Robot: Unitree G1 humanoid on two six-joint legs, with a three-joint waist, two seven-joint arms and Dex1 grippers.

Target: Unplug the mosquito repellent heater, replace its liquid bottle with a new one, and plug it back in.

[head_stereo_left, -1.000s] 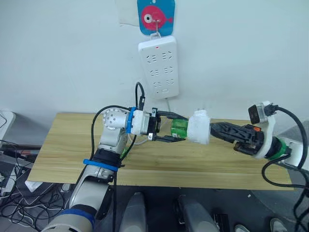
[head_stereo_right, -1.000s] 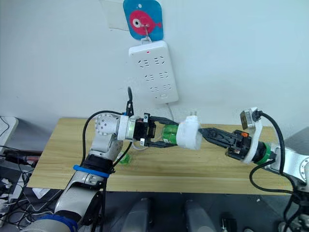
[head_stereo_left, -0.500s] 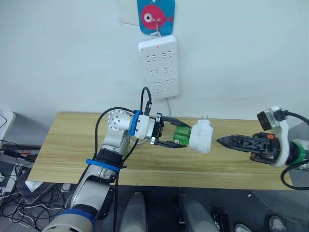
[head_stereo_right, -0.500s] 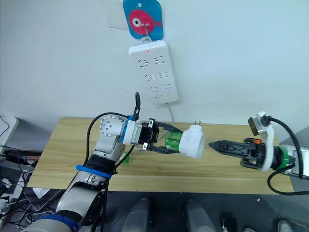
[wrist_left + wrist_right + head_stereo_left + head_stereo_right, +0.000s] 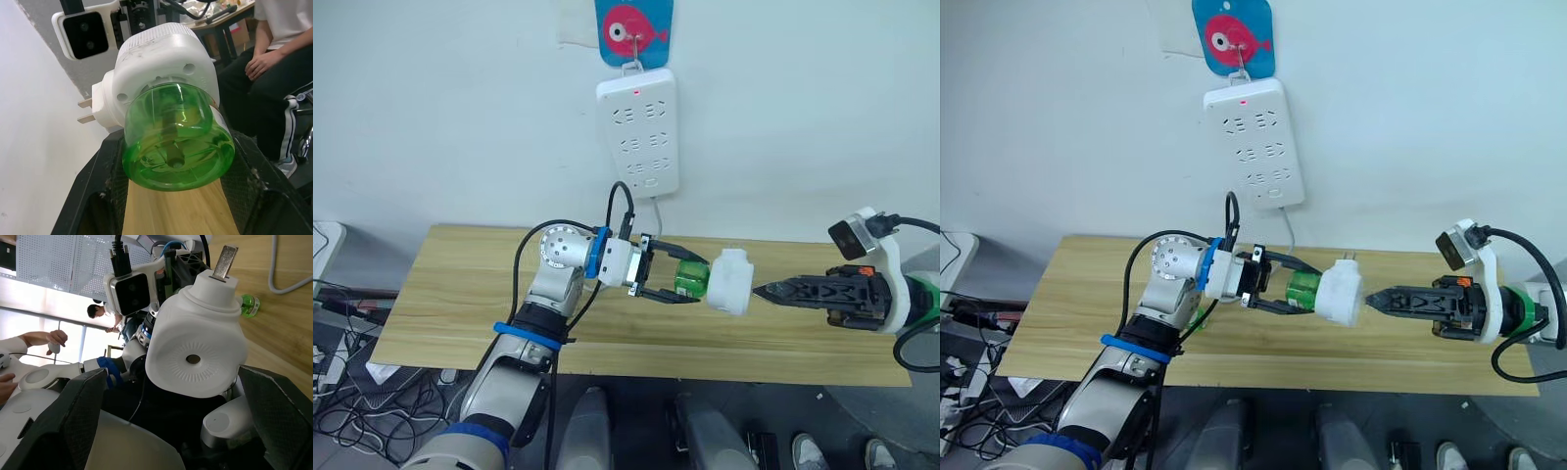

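Note:
My left gripper [image 5: 691, 282] is shut on a translucent green bottle [image 5: 176, 142], holding it level above the table. The bottle's neck sits in the socket of the white mosquito repellent heater [image 5: 731, 281], whose prongs [image 5: 87, 110] point up toward the wall. I cannot tell whether this is the old liquid bottle or the new one. My right gripper [image 5: 760, 291] is open, its fingers [image 5: 83, 406] spread on either side of the heater's vented face [image 5: 193, 355], with the tips just short of it. A second green bottle [image 5: 249, 305] lies on the table under my left arm.
A long white power strip [image 5: 638, 132] hangs on the wall under a blue fish hook [image 5: 633, 24], with its cable [image 5: 656, 217] dropping to the wooden table [image 5: 460, 294]. A seated person [image 5: 274, 73] shows beyond the table in the left wrist view.
My right gripper stayed open and drew back slightly to the right. My left gripper carried bottle and heater slightly right.

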